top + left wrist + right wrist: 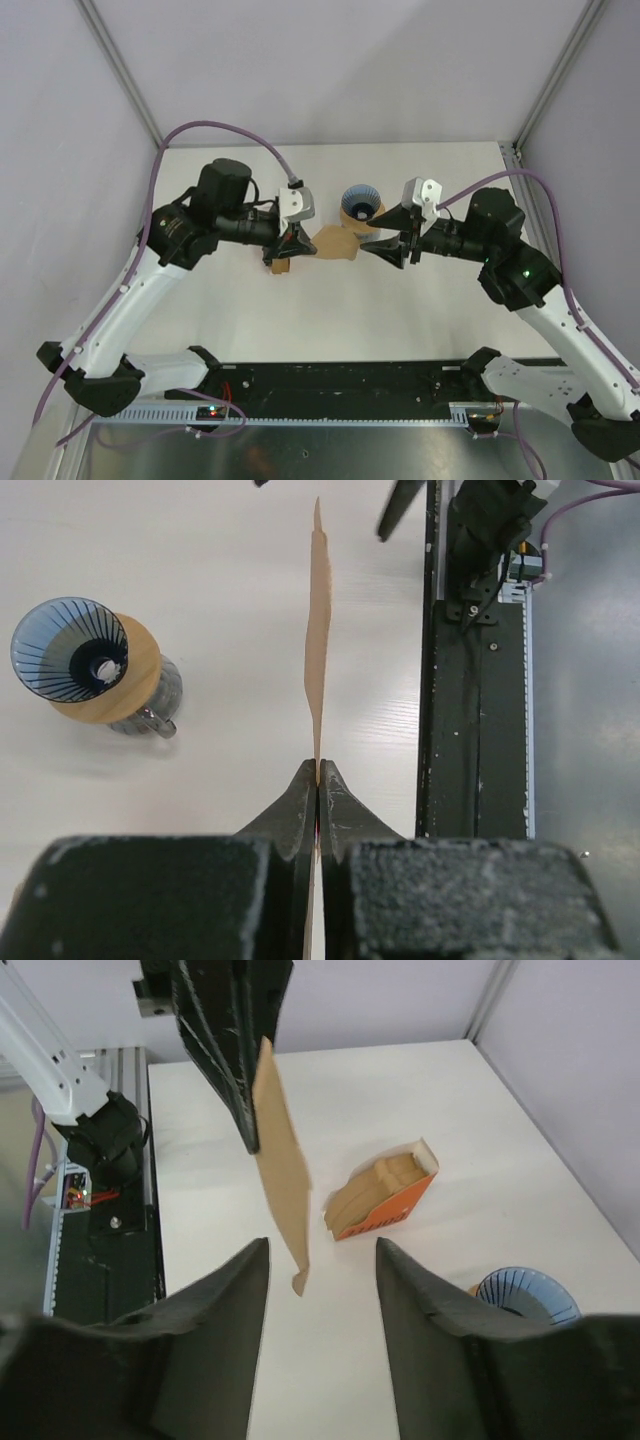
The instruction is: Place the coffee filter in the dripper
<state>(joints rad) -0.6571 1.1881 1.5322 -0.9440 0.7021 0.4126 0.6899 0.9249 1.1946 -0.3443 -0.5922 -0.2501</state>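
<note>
While I watch the three views, I count one coffee filter (318, 650) out of the box, one dripper (70, 650) and two claws. My left gripper (318, 775) is closed tight on one edge of the filter, so the single brown sheet stands out from its fingers, thin and edge-on to that wrist camera. From above, the sheet is just on the near side of the dripper, not touching it and not inside it.

My right gripper (322, 1250) has its two fingers spread wide and holds nothing; the free end of the sheet lies close before the gap, on the near side of the dripper.

The blue ribbed dripper sits in one wooden ring (135, 680) on one glass jug (160, 695). To the left of the dripper, well apart, lies one orange box (385, 1200) with a stack of brown filters in it.
</note>
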